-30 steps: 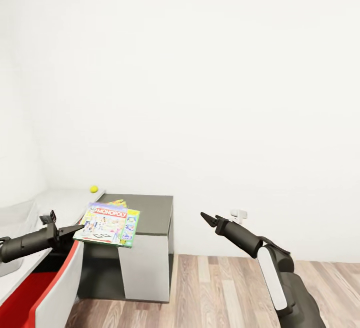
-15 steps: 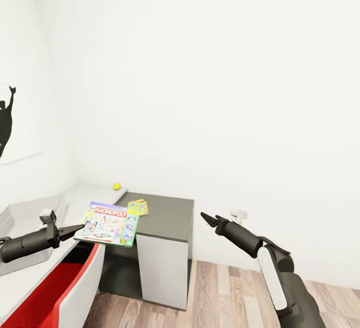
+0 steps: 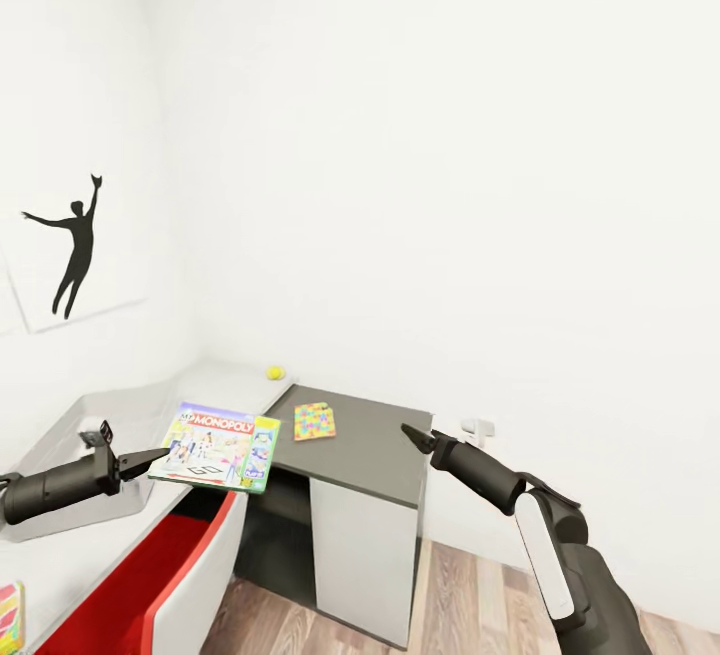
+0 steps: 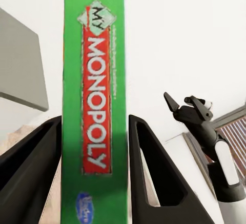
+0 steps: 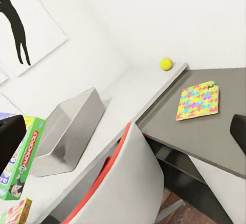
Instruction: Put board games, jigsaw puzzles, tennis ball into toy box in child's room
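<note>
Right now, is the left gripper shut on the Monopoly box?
Shut on it: the left gripper fingers press both faces of the Monopoly box, held level above the table.

Plain white walls [image 3: 450, 135] meet in a corner; a black dancer silhouette poster [image 3: 72, 245] hangs above wood-plank flooring [image 3: 460, 595].

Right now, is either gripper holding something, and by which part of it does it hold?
The left gripper holds the Monopoly board game by one edge, a finger on each flat face. The right gripper holds nothing.
</note>
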